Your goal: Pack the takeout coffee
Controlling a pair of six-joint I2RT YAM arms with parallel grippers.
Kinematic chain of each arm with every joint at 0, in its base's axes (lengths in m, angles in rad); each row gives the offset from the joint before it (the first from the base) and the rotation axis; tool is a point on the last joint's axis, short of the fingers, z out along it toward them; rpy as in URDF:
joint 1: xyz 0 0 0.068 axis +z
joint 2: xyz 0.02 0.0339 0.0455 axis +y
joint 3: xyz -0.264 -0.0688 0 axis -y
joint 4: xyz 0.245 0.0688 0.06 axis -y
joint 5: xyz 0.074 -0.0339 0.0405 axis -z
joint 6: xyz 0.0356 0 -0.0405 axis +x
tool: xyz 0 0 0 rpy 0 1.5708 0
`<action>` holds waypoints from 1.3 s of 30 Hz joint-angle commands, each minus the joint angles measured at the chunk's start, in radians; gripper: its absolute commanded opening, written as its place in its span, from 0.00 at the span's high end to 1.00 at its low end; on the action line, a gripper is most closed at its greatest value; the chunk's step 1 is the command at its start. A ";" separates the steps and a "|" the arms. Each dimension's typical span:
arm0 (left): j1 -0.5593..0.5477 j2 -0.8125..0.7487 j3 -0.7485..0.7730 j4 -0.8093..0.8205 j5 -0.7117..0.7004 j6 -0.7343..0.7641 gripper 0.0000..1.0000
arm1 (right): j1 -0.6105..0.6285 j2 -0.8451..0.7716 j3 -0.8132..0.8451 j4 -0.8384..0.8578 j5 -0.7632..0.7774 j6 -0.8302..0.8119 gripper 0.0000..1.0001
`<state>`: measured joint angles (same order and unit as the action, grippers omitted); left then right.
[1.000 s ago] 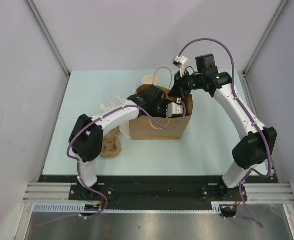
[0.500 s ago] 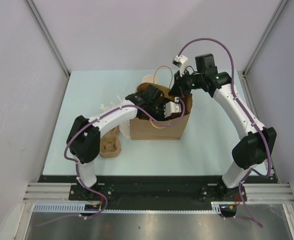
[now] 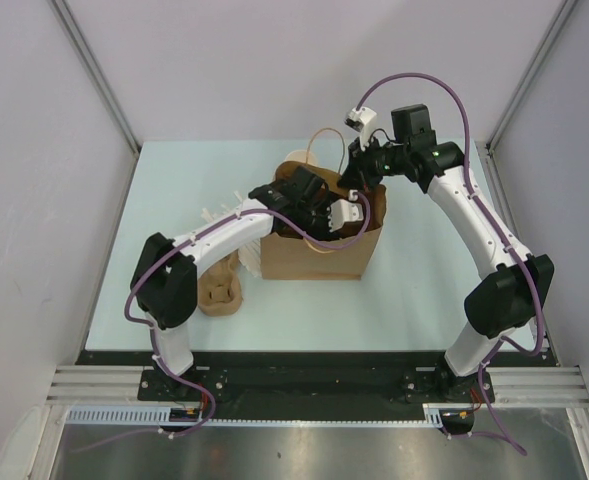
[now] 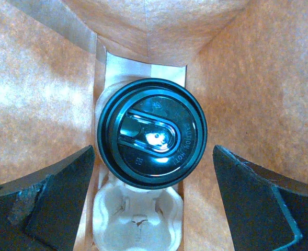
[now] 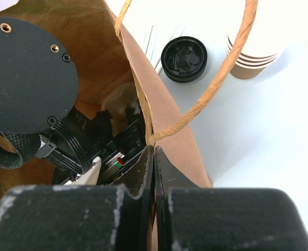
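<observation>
reaching down into the brown paper bag (image 3: 319,250), the left gripper (image 4: 152,154) is spread wide and holds nothing. its fingers (image 4: 54,204) flank the lidded coffee cup (image 4: 151,133) without touching it. the cup sits directly below, centred between the fingers, upright in a moulded pulp carrier (image 4: 138,217) on the bag floor. the right gripper (image 5: 154,157) is pinched closed on the bag's rim, right beside a twisted paper handle (image 5: 221,78). the bag stands mid-counter, nearer the far edge. outside it, toward the far edge, a loose black lid (image 5: 184,59) lies near a stack of lidless cups (image 5: 253,57).
</observation>
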<state>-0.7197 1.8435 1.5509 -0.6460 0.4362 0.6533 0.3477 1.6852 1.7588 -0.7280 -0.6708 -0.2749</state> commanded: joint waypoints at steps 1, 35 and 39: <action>0.002 -0.085 0.077 0.039 0.010 -0.012 0.01 | 0.000 0.019 0.025 -0.045 0.037 -0.021 1.00; 0.034 -0.170 0.216 -0.044 0.059 -0.078 0.01 | -0.003 -0.025 -0.002 0.062 0.042 -0.119 1.00; 0.063 -0.190 0.248 -0.053 0.059 -0.104 0.00 | -0.003 -0.035 -0.009 0.058 0.050 -0.119 1.00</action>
<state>-0.6849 1.7229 1.7332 -0.6819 0.4564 0.6003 0.3473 1.6867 1.7580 -0.6682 -0.6262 -0.3786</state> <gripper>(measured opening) 0.994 0.009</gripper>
